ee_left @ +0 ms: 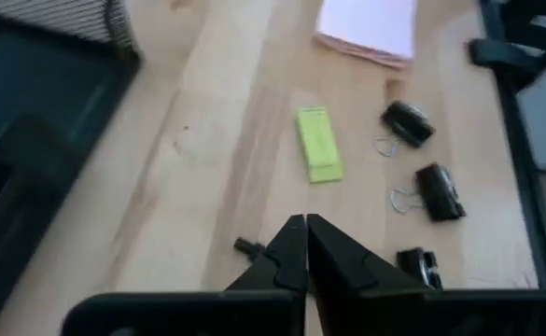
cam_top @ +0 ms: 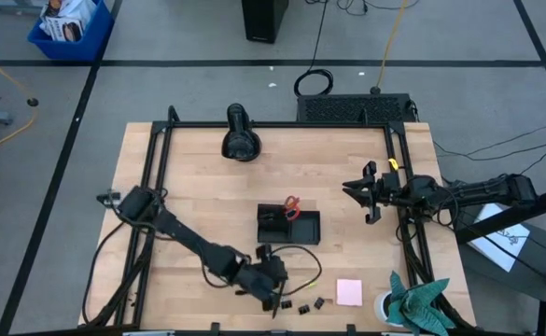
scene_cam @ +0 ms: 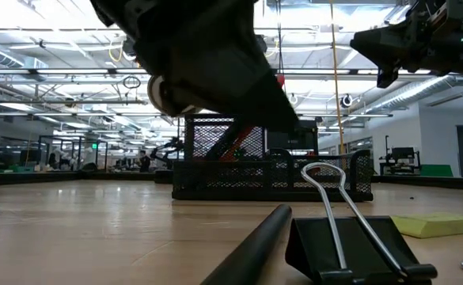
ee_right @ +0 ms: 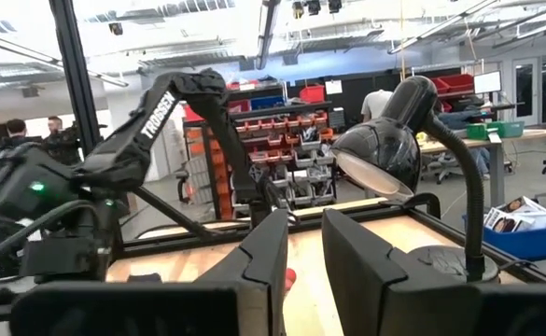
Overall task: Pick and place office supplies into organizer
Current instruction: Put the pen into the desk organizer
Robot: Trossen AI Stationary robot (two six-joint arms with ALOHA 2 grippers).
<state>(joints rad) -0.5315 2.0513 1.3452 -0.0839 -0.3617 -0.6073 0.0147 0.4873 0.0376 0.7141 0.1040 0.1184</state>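
Observation:
The black organizer (cam_top: 302, 228) stands mid-table with the red-handled scissors (cam_top: 291, 204) upright in it. My left gripper (ee_left: 304, 226) hovers shut near the table's near edge (cam_top: 273, 301), nothing visible between its fingertips. Just beyond them on the wood lie a yellow-green piece (ee_left: 317, 143), three black binder clips (ee_left: 438, 191) and the pink sticky-note pad (ee_left: 366, 26). A short black stub (ee_left: 246, 247) shows beside one finger. A black pen (scene_cam: 251, 245) lies beside a binder clip (scene_cam: 350, 247). My right gripper (cam_top: 370, 192) waits open, raised, at the right.
A black rounded lamp-like device (cam_top: 240, 140) sits at the far edge. A teal-green plant in a white pot (cam_top: 411, 304) stands at the near right corner. Black frame rails (cam_top: 156, 168) run along the left, far and right sides. Bare wood lies left of the organizer.

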